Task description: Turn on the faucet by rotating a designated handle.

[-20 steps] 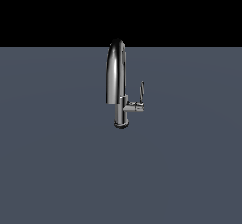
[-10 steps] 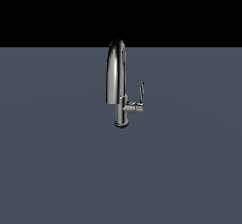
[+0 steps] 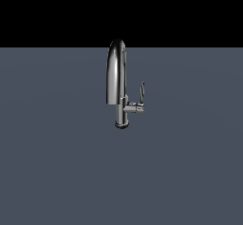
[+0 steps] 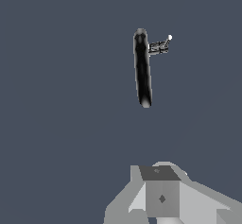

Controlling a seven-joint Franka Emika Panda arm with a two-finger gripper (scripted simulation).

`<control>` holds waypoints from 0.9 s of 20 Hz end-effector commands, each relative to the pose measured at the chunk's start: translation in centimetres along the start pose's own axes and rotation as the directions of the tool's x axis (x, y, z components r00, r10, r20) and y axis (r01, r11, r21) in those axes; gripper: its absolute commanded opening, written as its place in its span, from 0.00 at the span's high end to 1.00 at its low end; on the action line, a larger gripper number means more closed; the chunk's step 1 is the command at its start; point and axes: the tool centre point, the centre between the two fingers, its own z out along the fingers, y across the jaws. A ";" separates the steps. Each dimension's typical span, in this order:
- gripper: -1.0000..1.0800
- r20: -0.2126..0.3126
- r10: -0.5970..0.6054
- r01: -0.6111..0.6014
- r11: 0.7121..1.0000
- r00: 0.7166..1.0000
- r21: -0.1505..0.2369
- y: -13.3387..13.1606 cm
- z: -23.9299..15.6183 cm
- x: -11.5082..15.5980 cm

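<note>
Gripper [image 4: 162, 204] hardware appears only in the wrist view, as a grey block at the frame edge; the fingertips are out of frame, so whether the jaws are spread or closed cannot be determined. The exterior view shows no arm at all.

Faucet [image 3: 117, 84] position: upright on the flat grey surface [image 3: 57, 172], near the middle of the exterior view. The handle [image 3: 141, 92] rises as a thin lever from a short horizontal stub on the exterior view's right of the faucet body, its long axis close to vertical.

Relation governing the approach: in the wrist view the faucet [image 4: 142, 69] lies well apart from the gripper, ahead of it, with the handle [image 4: 160, 46] projecting sideways from the spout's far end. Judged from this, the approach must clear the arched spout.

Count: one faucet, one handle, one arm.
</note>
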 end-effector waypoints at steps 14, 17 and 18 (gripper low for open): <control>1.00 0.257 0.232 -0.290 0.932 0.938 0.219 1.8 2.4 9.6; 1.00 0.314 0.268 -0.352 0.901 0.911 0.253 2.4 3.2 11.4; 1.00 0.334 0.279 -0.373 0.890 0.901 0.264 2.6 3.5 12.0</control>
